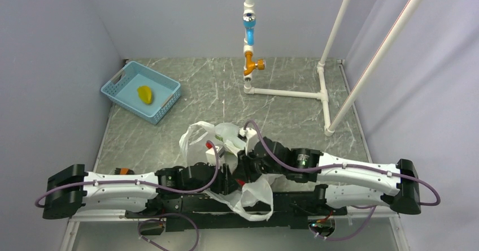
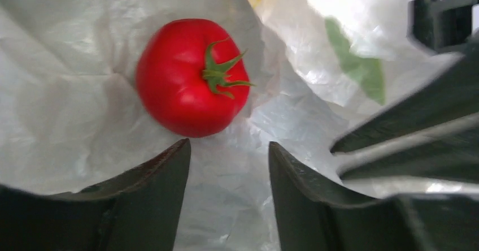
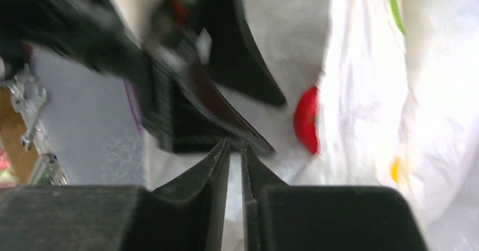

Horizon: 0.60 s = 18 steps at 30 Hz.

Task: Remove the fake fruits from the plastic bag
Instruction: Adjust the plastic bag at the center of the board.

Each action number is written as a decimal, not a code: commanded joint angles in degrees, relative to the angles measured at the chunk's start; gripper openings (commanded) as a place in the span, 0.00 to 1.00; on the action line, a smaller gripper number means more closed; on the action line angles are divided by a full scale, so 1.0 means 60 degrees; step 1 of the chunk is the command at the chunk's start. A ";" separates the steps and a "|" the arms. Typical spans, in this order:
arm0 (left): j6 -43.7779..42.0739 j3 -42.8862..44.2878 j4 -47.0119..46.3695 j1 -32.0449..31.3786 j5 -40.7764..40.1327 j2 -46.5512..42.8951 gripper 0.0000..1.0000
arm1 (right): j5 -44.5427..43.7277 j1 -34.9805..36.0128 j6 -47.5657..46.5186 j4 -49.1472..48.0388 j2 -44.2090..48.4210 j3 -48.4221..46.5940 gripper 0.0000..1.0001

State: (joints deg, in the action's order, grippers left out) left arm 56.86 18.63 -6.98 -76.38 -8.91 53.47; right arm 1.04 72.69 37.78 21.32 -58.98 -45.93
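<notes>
The plastic bag [image 1: 225, 136] lies crumpled between my two arms at the table's near middle. In the left wrist view the red round fruit [image 2: 192, 76], with a green stalk, rests on the bag's film [image 2: 68, 92] inside the bag. My left gripper [image 2: 229, 146] is open just short of it, touching nothing. My right gripper [image 3: 235, 145] is nearly shut, holding nothing, beside the left gripper's fingers [image 3: 243, 64]; the red fruit [image 3: 307, 119] shows beyond. The yellow oblong fruit [image 1: 145, 94] lies in the blue basket. The purple bunch and green fruit are hidden.
The blue lattice basket [image 1: 127, 78] stands at the back left. A white pipe frame [image 1: 288, 92] with a blue and orange fitting stands at the back middle and right. Grey walls close in both sides.
</notes>
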 commanded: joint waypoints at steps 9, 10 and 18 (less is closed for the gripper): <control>-0.0525 -0.0887 0.1686 0.3342 0.0553 -0.2200 0.75 | -0.0707 0.0308 0.4685 0.3349 0.1953 0.3491 0.14; -0.0658 -0.0869 0.1628 0.3547 0.0557 -0.2146 0.75 | -0.1051 0.0308 0.4879 0.3672 0.1666 0.3356 0.15; -0.1327 0.0098 0.1453 0.4210 0.0874 -0.0895 0.72 | -0.2904 -0.0687 0.3904 0.2000 -0.0401 0.2630 0.30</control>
State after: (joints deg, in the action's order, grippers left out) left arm 52.31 14.39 2.87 -52.03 -5.28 45.17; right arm -9.30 72.38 63.53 37.60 -58.08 -27.88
